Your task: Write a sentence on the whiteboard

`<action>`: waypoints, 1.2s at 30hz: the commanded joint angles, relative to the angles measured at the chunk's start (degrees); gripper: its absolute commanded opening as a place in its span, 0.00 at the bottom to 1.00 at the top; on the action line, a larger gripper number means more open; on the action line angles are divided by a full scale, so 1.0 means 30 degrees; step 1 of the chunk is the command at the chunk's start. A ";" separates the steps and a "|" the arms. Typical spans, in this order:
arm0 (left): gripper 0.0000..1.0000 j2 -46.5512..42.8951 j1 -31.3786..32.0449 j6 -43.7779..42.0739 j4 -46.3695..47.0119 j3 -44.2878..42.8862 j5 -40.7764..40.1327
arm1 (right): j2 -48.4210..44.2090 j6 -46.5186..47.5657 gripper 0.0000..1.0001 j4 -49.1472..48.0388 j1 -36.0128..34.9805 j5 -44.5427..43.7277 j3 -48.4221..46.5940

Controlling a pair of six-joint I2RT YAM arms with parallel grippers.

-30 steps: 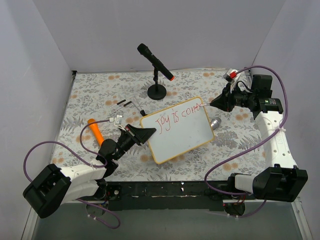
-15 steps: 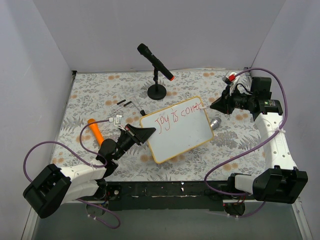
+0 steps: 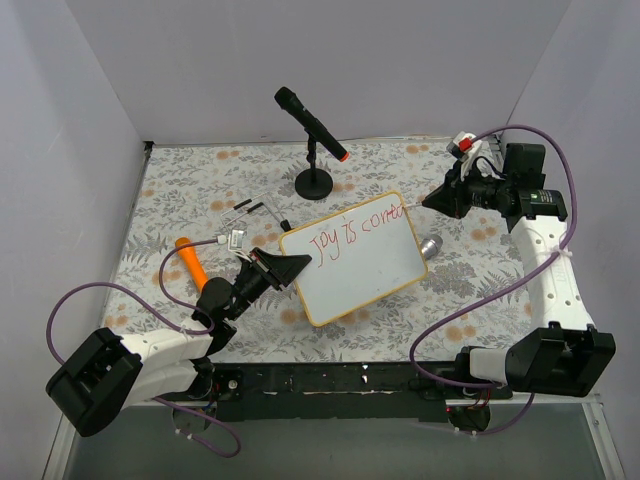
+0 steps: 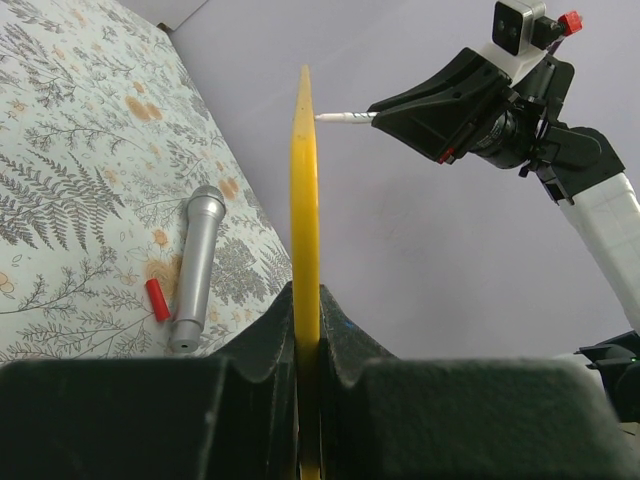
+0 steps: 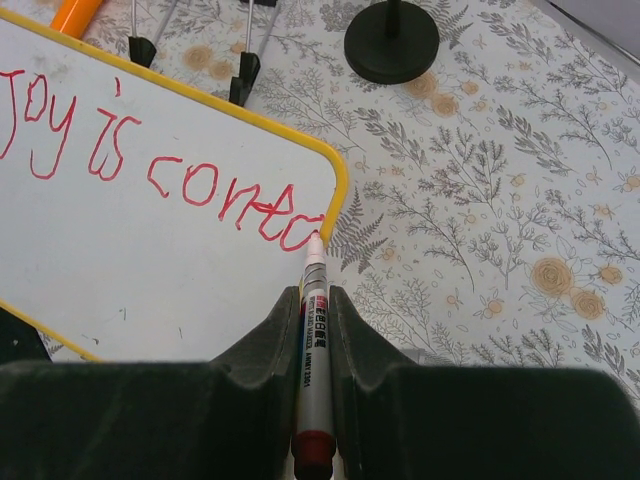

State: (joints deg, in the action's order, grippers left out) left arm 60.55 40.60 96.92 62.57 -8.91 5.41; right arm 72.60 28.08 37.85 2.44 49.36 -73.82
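Evidently the left gripper (image 3: pixel 300 266) is pinching the whiteboard (image 3: pixel 365 268) by its edge, bracing it for writing. The right gripper (image 3: pixel 428 203) is clamping a marker (image 5: pixel 312 325), its tip resting at the end of the sentence (image 5: pixel 160 165).

Plain white walls (image 3: pixel 400 60) enclose three sides. A tablecloth (image 3: pixel 180 195) printed with ferns and orange flowers lies evenly lit.

Marker (image 5: pixel 312 340) tip at whiteboard (image 5: pixel 150 260) rt edge
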 commanded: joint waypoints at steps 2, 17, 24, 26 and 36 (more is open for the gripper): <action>0.00 -0.0263 -0.0057 0.0621 0.2758 -0.0430 0.0277 | 0.0497 -0.0393 0.01 -0.0603 -0.0080 -0.0049 -0.1261; 0.00 -0.0146 -0.0057 0.0709 0.2905 -0.0312 0.0219 | 0.0498 -0.0335 0.01 -0.0603 -0.0080 0.0743 -0.1027; 0.00 -0.0351 -0.0057 0.0622 0.2758 -0.0283 0.0101 | 0.0352 -0.0131 0.01 -0.0311 -0.0080 0.0187 -0.0589; 0.00 -0.0351 -0.0057 0.0680 0.2758 -0.0254 -0.0016 | 0.0118 0.0045 0.01 -0.0135 -0.0080 0.0040 -0.0296; 0.00 -0.0526 -0.0086 0.0709 0.2758 -0.0107 -0.0221 | -0.1083 0.0661 0.01 0.0627 -0.0080 -0.0194 0.1286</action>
State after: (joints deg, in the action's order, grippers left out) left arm 61.30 40.60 96.95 63.00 -8.78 5.19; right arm 71.88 28.64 38.26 2.44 49.39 -71.64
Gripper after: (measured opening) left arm 0.053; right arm 0.186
